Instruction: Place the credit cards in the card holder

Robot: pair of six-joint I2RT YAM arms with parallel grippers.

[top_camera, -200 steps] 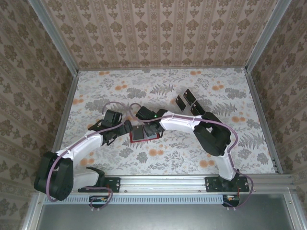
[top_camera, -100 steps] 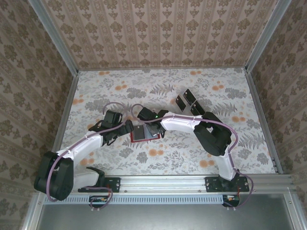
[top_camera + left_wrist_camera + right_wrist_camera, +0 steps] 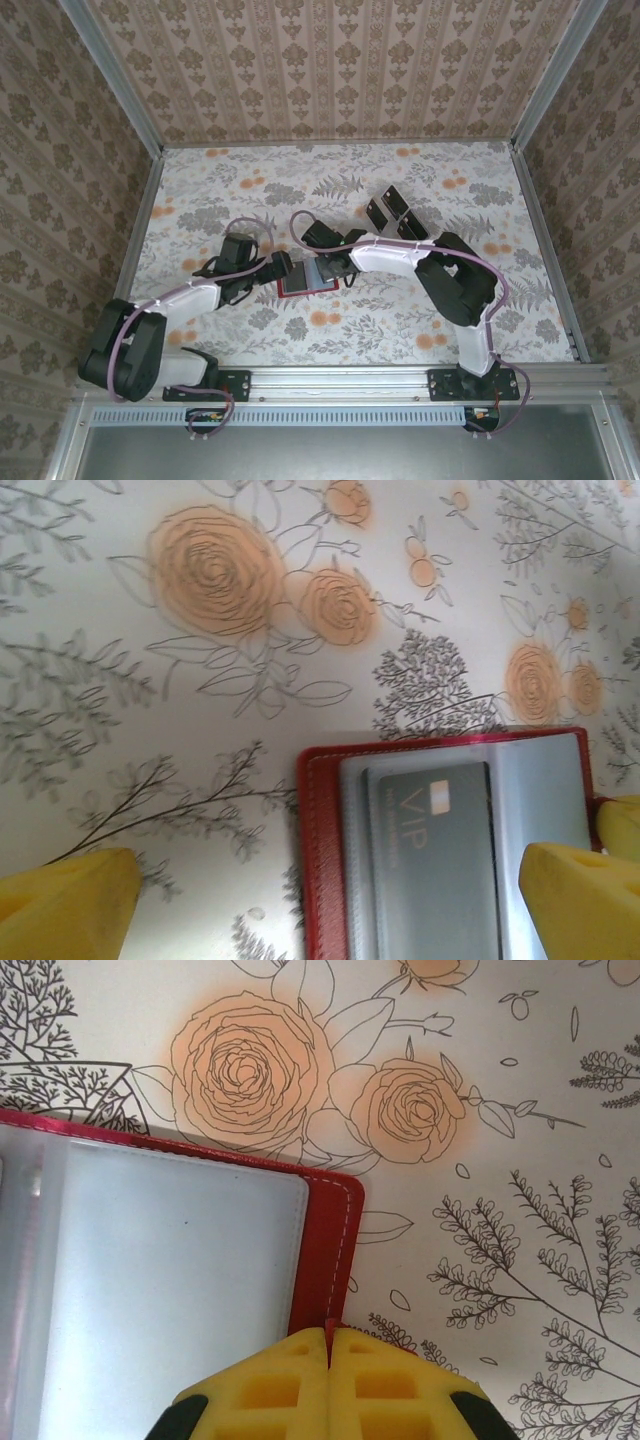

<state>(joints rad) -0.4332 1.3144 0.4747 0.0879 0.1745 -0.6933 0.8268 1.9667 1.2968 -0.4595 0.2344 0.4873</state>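
The red card holder (image 3: 303, 281) lies open on the flowered table between both arms. Its clear sleeves face up, and one dark credit card (image 3: 432, 865) marked VIP sits in a sleeve. My right gripper (image 3: 328, 1345) is shut on the card holder's red edge (image 3: 326, 1232), a sliver of red showing between the yellow fingertips. My left gripper (image 3: 325, 905) is open and low over the holder's other edge (image 3: 318, 860), one finger (image 3: 65, 905) over bare table, the other (image 3: 585, 900) over the sleeves. Loose black credit cards (image 3: 390, 212) lie behind the right arm.
Patterned walls and metal rails close in the table (image 3: 200, 190) on three sides. The base rail (image 3: 340, 382) runs along the near edge. The right arm's elbow (image 3: 455, 275) stands near the loose cards.
My right gripper has shut on the card holder's edge. The left arm has slid right, bringing its open gripper up to the holder's left edge.
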